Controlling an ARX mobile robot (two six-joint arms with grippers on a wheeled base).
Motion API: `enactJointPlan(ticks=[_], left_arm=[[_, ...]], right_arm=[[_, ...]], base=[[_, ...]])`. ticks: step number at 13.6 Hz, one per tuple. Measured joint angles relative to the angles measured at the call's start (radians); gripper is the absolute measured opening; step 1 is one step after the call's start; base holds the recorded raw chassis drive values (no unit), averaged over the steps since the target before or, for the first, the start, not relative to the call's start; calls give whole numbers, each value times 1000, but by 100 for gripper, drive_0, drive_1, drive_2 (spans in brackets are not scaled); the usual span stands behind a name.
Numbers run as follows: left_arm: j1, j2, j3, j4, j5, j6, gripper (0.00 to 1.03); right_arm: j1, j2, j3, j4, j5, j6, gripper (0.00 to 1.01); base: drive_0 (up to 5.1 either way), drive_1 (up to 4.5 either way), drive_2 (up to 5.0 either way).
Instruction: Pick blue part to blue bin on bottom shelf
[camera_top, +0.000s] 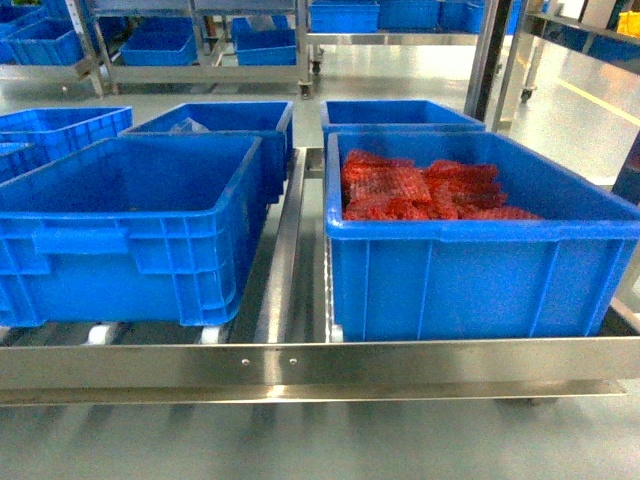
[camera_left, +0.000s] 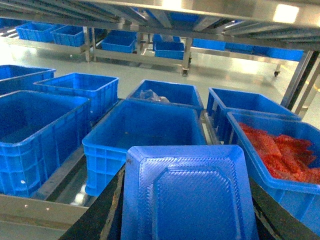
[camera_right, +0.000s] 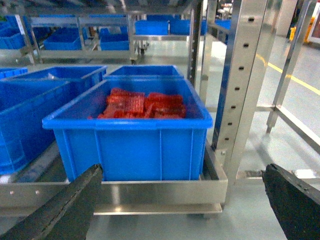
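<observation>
A blue part (camera_left: 187, 195), a flat ribbed tray-like piece, fills the bottom of the left wrist view. My left gripper (camera_left: 189, 220) is shut on it, and its dark fingers (camera_left: 97, 217) show on both sides. Beyond the part stands an empty blue bin (camera_left: 145, 131) on the bottom shelf, behind the steel front rail (camera_left: 35, 210). The head view shows that bin (camera_top: 130, 225) at the left, the rail (camera_top: 320, 365) and neither gripper. My right gripper (camera_right: 182, 175) is open with nothing in it, low in front of the rail (camera_right: 160, 192).
A blue bin of red parts (camera_top: 470, 230) stands on the shelf's right side and faces the right gripper (camera_right: 132, 130). More blue bins (camera_top: 225, 125) sit behind and to the left. A perforated steel upright (camera_right: 245, 85) stands at the rack's right corner. Other racks stand across the aisle.
</observation>
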Motion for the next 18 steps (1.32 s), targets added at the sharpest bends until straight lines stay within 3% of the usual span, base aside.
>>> enactJointPlan(ticks=[18], left_arm=[[0,-3,-1,0,0,0,43]], right_arm=[[0,0,0,0,-1,0,98]], base=[[0,0,0]])
